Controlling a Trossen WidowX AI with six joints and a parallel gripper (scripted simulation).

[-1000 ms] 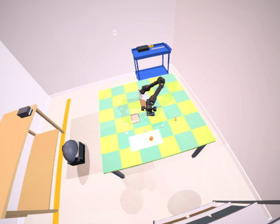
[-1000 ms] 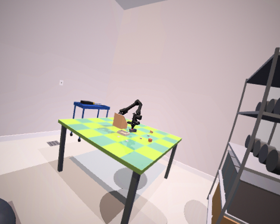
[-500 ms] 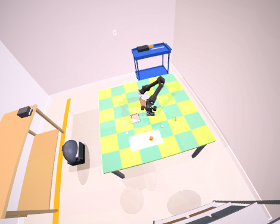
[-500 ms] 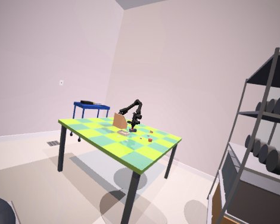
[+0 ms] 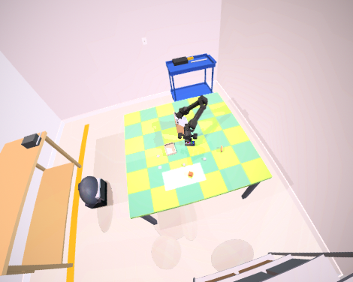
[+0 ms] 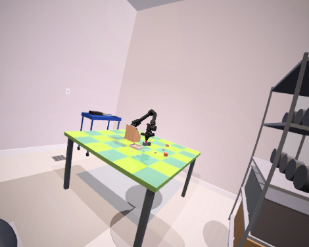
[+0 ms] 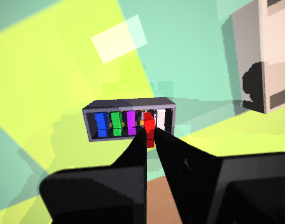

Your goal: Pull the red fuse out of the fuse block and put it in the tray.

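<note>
gripper (image 7: 149, 134): I've got it clamped on the red fuse (image 7: 150, 129), fingers pinched tight on the upper part, one either side. Wrist view, this sits dead centre.

red fuse: it reads to me as partly lifted, standing proud of its neighbours and overlapping the block's front edge. I can't tell whether its foot is fully out of the slot.

fingers: the tips are just beside the block's front lip. If I drift toward 12 o'clock before gaining height, they clip it, and that breaks the no-touch rule.

purple fuse (image 7: 131, 123): just at 9 o'clock of the red one. Any sideways lean as I pull and the red fuse or the left finger scrapes it.

white fuse (image 7: 161, 119): just at 3 o'clock, same danger for the right finger. The gap either side looks slim, so I judge straight up is the only safe way out.

block (image 7: 128, 106): if the fuse binds, a tilted pull could drag the whole block. A pinch this high could also let the fuse pivot or slip.

green fuse (image 7: 115, 123), blue fuse (image 7: 100, 124): further toward 9 o'clock, less exposed.

tray (image 5: 170, 149): in the top view it sits near, at about 9 o'clock of the gripper. Swinging over too low sweeps the fuse across the block.

table (image 5: 236, 179): drop the fuse early and it lands here, among small loose bits.
</note>
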